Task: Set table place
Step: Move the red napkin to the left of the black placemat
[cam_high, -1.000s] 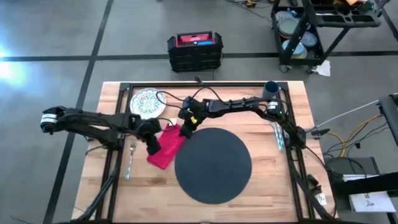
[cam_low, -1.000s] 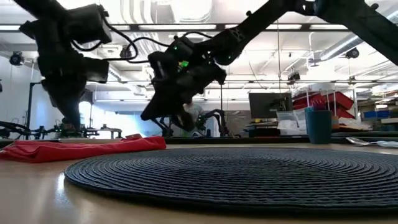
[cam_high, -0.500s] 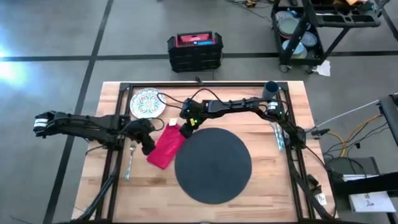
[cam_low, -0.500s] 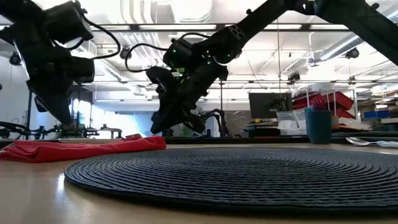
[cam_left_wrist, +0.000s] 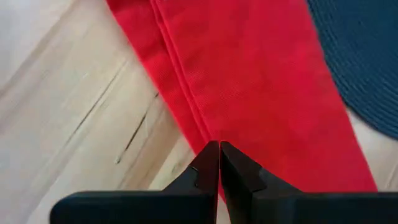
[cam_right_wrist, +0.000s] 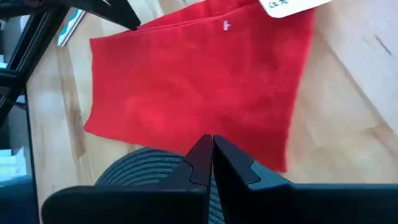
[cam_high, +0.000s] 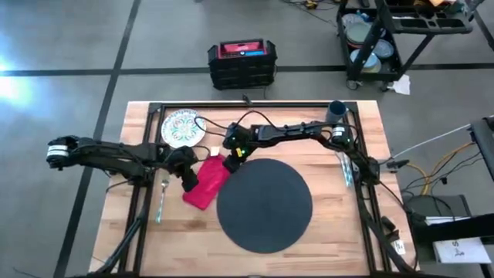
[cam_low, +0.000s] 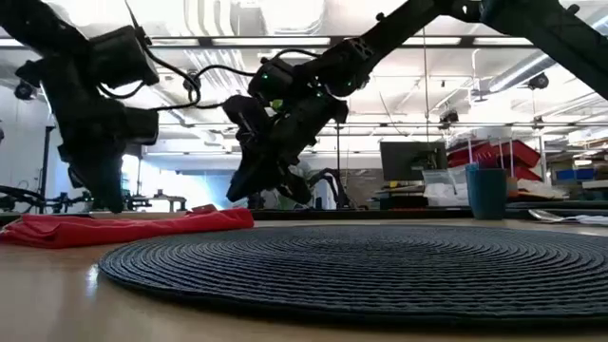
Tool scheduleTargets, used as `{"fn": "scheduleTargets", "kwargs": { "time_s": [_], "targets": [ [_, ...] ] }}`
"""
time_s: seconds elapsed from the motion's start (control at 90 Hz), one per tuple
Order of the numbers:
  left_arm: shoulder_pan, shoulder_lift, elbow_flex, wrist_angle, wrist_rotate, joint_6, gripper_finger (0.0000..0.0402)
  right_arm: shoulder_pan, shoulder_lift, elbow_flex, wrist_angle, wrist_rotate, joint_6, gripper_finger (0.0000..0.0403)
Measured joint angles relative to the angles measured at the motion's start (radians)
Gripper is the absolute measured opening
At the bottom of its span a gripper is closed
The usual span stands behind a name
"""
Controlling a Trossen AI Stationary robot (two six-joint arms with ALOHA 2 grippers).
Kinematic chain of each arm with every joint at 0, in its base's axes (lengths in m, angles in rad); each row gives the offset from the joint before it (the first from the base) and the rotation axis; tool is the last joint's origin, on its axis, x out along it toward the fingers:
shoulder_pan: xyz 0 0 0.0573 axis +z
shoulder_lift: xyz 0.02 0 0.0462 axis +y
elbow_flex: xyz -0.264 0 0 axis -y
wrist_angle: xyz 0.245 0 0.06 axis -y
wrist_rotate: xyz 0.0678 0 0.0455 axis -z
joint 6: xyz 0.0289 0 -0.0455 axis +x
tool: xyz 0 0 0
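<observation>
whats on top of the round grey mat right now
Nothing rests on the round dark grey mat. The red napkin lies beside its left edge on the table; whether a corner overlaps the rim I cannot tell.

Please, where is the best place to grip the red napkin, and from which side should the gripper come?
Probably the layered folded edge of the napkin, on its side away from the mat, coming from above. The napkin lies flat on the table, so only an edge gives a pinch. The left gripper, shut, is right at that edge; the right gripper, also shut, is over the end by the mat.
</observation>
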Motion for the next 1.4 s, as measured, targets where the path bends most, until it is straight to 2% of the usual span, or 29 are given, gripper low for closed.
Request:
{"fn": "scheduleTargets", "kwargs": {
  "time_s": [0.189,0.289,0.5,0.567,0.667,0.767,0.933,1.167,1.256,1.4],
  "targets": [
    [0.0,0.02,0.0,0.003,0.04,0.013,0.0,-0.011,0.057,0.001,0.003,-0.018,0.047,0.0],
    [0.0,0.032,0.0,0.002,0.093,0.015,0.0,-0.013,0.073,0.015,0.007,-0.054,0.069,0.0],
    [-0.025,0.041,0.0,0.043,0.237,-0.027,0.0,-0.004,0.072,0.086,0.008,-0.044,0.054,0.0],
    [-0.037,0.031,0.004,0.06,0.235,-0.004,0.0,-0.005,0.067,0.109,-0.001,-0.034,0.041,0.0],
    [-0.043,0.004,0.031,0.076,0.162,0.128,0.0,-0.001,0.051,0.132,-0.058,0.038,-0.004,0.0],
    [-0.02,0.021,0.054,0.067,0.154,0.303,0.0,0.004,0.038,0.138,-0.173,0.062,-0.068,0.0],
    [0.019,0.141,0.108,0.072,0.12,0.517,0.0,0.034,0.033,0.088,-0.218,0.1,-0.08,0.0],
    [0.058,0.386,0.272,0.034,0.08,0.761,0.0,0.086,0.012,0.059,-0.204,0.169,-0.063,0.0],
    [0.071,0.464,0.347,-0.014,0.021,0.858,0.0,0.094,0.008,0.056,-0.209,0.195,-0.058,0.0],
    [0.108,0.503,0.386,-0.039,-0.001,0.956,0.0,0.104,-0.024,-0.012,-0.206,0.199,-0.039,0.0]
  ]
}}
